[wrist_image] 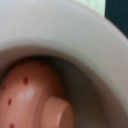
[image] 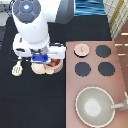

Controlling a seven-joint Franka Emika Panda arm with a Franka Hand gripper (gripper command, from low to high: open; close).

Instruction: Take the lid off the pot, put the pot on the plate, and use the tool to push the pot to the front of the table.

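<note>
The gripper (image: 43, 58) holds up the pot (image: 52, 64), a small pinkish-tan pot with reddish-orange contents, left of the stove. The hand covers most of the pot. In the wrist view the pot's inner wall (wrist_image: 70, 35) fills the picture, with the reddish dotted contents (wrist_image: 30, 95) very close. A tan rim of the plate (image: 41, 70) shows just below the hand, under the pot. The lid (image: 81, 49) lies on the stove's top-left burner. The cream spatula tool (image: 17, 70) rests on the black table (image: 30, 105), left of the plate.
The brownish-pink stove panel (image: 70, 82) takes up the exterior view's right side, with three uncovered black burners (image: 82, 68). A large grey sink (image: 95, 105) with a tap sits at the bottom right. The robot's white arm (image: 30, 25) covers the top left.
</note>
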